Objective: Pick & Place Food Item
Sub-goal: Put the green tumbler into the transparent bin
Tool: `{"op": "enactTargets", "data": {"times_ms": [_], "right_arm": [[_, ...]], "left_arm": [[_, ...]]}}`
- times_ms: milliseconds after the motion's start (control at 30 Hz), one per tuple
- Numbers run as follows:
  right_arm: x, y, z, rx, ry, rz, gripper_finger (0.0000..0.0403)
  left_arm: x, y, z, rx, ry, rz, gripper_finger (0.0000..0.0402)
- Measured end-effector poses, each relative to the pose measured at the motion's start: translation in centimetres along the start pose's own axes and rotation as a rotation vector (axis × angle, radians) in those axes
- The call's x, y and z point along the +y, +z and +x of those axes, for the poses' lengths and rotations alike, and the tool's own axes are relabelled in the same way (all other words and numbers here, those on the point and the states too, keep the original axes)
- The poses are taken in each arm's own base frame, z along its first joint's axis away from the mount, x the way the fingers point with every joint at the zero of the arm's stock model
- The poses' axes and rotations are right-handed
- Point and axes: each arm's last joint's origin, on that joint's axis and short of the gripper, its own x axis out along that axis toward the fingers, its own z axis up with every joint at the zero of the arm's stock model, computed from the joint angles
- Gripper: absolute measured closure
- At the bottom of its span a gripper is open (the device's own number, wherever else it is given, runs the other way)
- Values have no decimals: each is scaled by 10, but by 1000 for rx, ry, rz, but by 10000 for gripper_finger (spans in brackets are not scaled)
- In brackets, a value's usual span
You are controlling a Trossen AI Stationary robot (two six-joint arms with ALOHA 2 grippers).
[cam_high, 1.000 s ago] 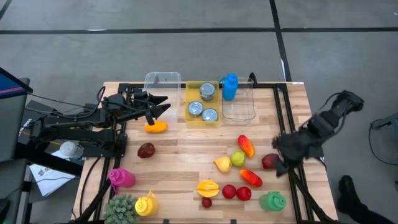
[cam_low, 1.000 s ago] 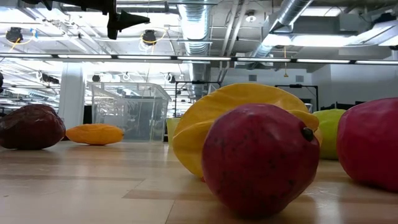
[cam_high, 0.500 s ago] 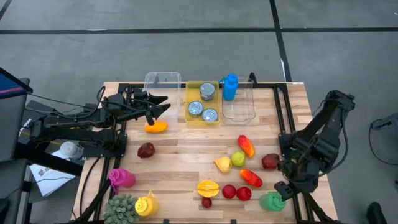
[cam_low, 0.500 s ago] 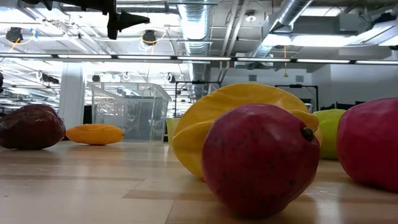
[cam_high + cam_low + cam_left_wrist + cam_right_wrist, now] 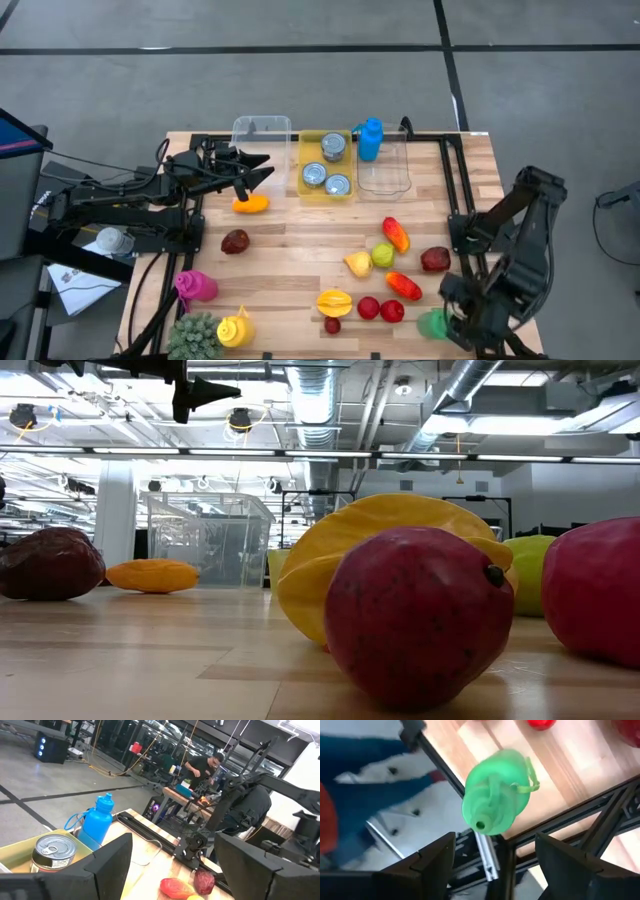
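Green bottle [image 5: 436, 323]: upright on tabletop [image 5: 290, 250], 5 o'clock corner. Right claw [image 5: 470, 325]: open, empty, just beside it at 3 o'clock. Left claw [image 5: 262, 167]: open, above orange fruit [image 5: 250, 204].

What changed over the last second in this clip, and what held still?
The right arm swung from beside the dark red fruit toward the table's near right corner; its right hand now hangs open over the green bottle, holding nothing. The left hand, open above the orange fruit, did not move, nor did any food.
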Motion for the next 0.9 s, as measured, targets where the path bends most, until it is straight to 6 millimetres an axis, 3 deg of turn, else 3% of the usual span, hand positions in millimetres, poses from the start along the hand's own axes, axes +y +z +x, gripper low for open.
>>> {"op": "enactTargets", "data": {"times_ms": [133,400,900], "right_arm": [[5,-5,11,5,-38,-34,137],[-4,-4,2,-29,-60,-11,137],[-1,-3,6,-44,-52,-90,137]], "left_arm": [[0,0,0,2,-3,1,128],[0,0,0,1,-2,2,128],[0,0,0,1,2,2,128]]}}
